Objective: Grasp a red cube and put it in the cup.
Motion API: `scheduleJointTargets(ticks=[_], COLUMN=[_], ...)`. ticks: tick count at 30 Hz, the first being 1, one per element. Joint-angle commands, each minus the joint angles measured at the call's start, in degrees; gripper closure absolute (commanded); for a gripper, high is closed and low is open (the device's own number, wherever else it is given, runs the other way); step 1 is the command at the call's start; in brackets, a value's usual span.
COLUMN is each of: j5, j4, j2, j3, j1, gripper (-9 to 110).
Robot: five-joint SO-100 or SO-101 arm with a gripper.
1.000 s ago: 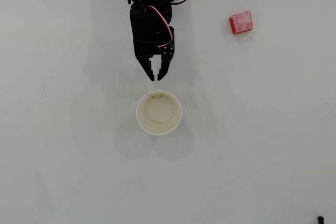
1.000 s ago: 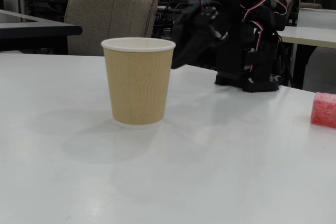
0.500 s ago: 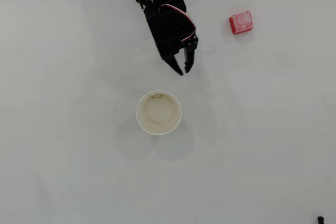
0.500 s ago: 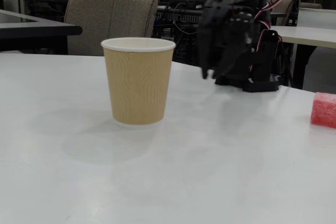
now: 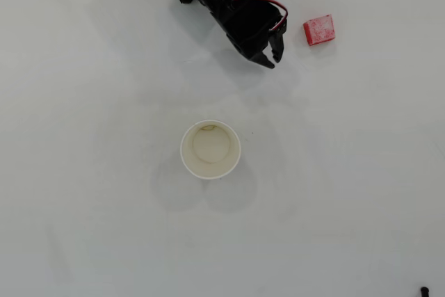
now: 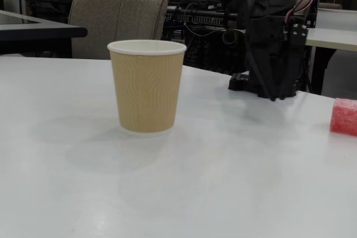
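Jaws nearly pressed together on our gripper (image 5: pixel 272 60), empty, tips aimed past red cube. White table (image 5: pixel 104 227) bare around. Cup (image 5: pixel 211 149) upright at centre, mouth up, no print we can read. Red cube (image 5: pixel 319 30) far right in overhead view, slightly skewed, just beside gripper, untouched.

End effector (image 5: pixel 272 60) near red cube (image 5: pixel 319 30); cup (image 5: pixel 211 149) apart.
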Motion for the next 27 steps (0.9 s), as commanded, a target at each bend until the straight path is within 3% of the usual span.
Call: scheduleJointTargets(ticks=[1, 23, 27], j5=[0.26, 1.41, 1.41], j4=[0.18, -0.53, -0.7], j2=[0.44, 0.44, 0.44], j3=[4.13, 4.13, 4.13], j1=[-3.69, -24.96, -26.02], gripper=[101, 101, 85])
